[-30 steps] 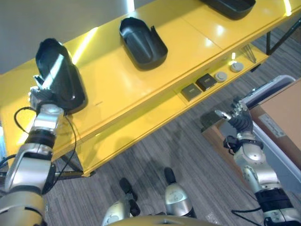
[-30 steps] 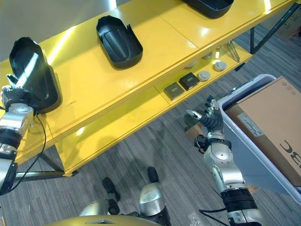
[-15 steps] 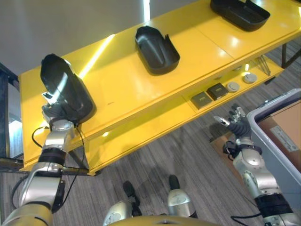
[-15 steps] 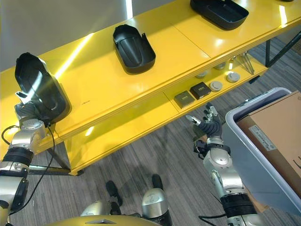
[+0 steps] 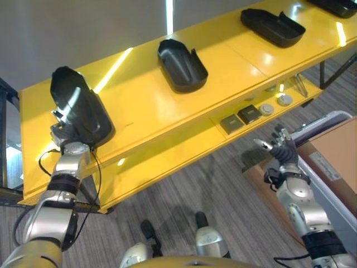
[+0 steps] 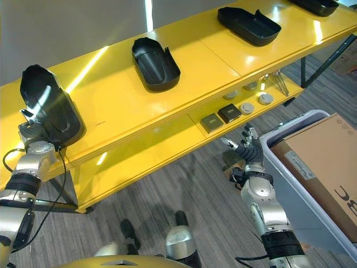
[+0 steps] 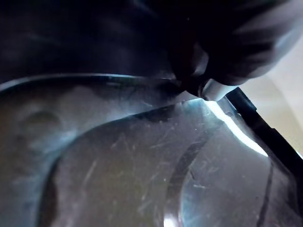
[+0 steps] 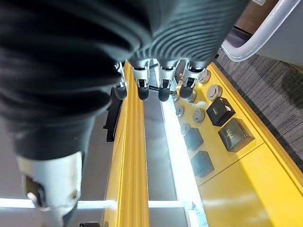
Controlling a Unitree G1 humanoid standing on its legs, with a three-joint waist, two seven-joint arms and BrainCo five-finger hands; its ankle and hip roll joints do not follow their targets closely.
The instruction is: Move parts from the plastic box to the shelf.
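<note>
The black part [image 5: 78, 106] is lying on the top of the yellow shelf [image 5: 150, 106], close to its left end, and the left hand [image 5: 62, 133] is meeting it at the near edge. In the left wrist view a dark-tipped finger [image 7: 199, 78] is pressing on the rim of the part, but the remaining fingers are lost against the dark plastic, so it cannot be told whether the hand is gripping the part or merely resting on it. By judgement, the part is being set down or steadied in its final place.

Three further black parts [image 5: 179, 64] [image 5: 271, 26] are lying spaced along the same surface, which suggests a row being filled from the right. Small square and round pieces [image 5: 245, 113] are sitting on the lower ledge.

The left arm is reaching up and forward to the shelf edge. The right hand [image 5: 280, 149] is hanging low over the floor, fingers straight and spread, holding nothing, just beside the grey plastic box [image 6: 290, 184], which is carrying a cardboard carton [image 6: 323, 156].
</note>
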